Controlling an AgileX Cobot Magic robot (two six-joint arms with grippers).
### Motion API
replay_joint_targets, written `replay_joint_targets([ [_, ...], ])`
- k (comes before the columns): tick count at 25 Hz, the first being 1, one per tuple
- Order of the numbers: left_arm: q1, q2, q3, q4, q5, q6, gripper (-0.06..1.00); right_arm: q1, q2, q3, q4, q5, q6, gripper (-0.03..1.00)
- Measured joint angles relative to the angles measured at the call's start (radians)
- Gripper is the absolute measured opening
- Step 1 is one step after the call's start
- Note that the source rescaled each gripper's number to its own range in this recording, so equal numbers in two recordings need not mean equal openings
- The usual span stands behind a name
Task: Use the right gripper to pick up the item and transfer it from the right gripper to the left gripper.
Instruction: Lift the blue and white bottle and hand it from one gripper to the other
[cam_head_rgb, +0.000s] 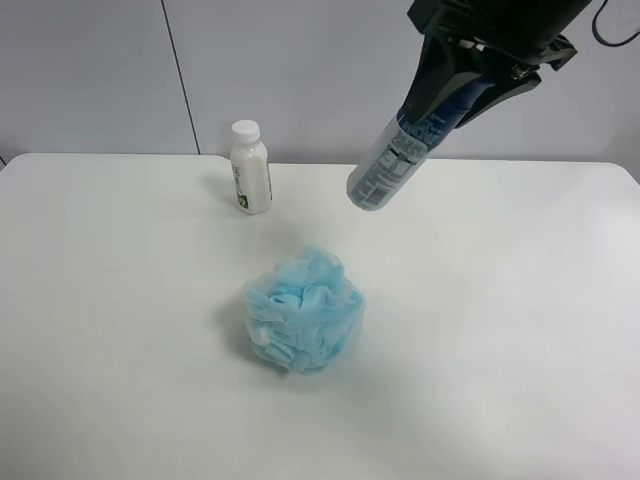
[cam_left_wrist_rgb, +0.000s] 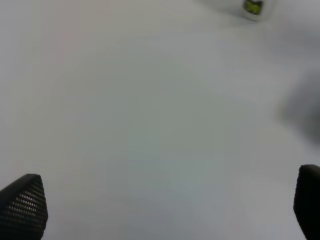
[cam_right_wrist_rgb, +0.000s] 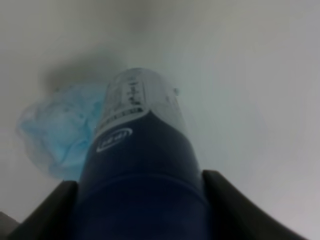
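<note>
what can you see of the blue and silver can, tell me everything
The can is a slim cylinder with a silvery-white body that looks like metal, a blue label with small print, and a dark blue top end. The right gripper is shut on that dark end and holds the can in the air, tilted, with its flat base pointing down toward the table near the light-blue puff. It touches nothing but the gripper.

The can (cam_head_rgb: 392, 165), slim and silver-white with a blue label and a dark blue top, hangs tilted in the air with its base lowest, clamped at its top end by the right gripper (cam_head_rgb: 455, 95), while the left gripper (cam_left_wrist_rgb: 165, 210) gapes wide, holding nothing.
</note>
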Motion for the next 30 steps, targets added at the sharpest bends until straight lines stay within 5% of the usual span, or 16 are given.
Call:
replay_joint_targets([
  [6, -0.027, 0.156, -0.001, -0.08, 0.002, 0.086, 1.0, 0.116, 0.0, 0.0, 0.053, 0.0, -0.032, 0.0],
  [17, -0.327, 0.438, -0.092, -0.066, -0.074, 0.225, 1.0, 0.224, 0.015, 0.0, 0.201, 0.001, -0.108, 0.0],
  [30, -0.6, 0.819, -0.215, -0.005, -0.29, 0.233, 1.0, 0.224, 0.02, 0.0, 0.307, 0.0, -0.151, 0.0],
])
